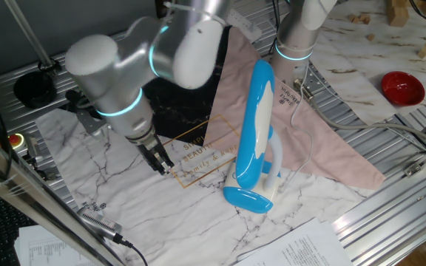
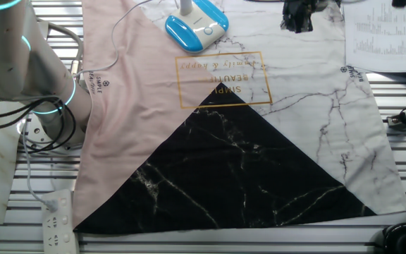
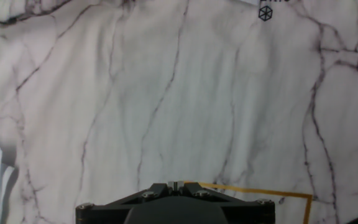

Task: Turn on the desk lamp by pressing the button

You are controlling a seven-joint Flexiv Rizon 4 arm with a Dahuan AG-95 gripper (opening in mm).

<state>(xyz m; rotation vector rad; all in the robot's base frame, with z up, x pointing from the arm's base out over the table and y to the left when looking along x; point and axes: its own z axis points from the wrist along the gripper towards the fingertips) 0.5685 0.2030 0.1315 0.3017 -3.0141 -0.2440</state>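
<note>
Near the middle of the tabletop, on the marble-print cloth [image 1: 109, 170], stood the lamp [image 1: 254, 140]; its oval blue base [image 2: 196, 25] lay apart from the claw [image 1: 161, 164], beside the gold-framed lettering. Claw hung low over white marble; clenched. Lamp glossy blue-white, long head upright, white looped neck. Button probably the small mark on the base.

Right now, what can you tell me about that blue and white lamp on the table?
The desk lamp looks like glossy plastic, bright blue with white. Its long rounded head stands raised and tilted, joined by a white looped neck to an oval blue base with a white top. It stands on the marble-patterned cloth, near the pink part. A thin white cable lies beside it. No glow shows. The gripper hangs apart from it, not touching.
</note>
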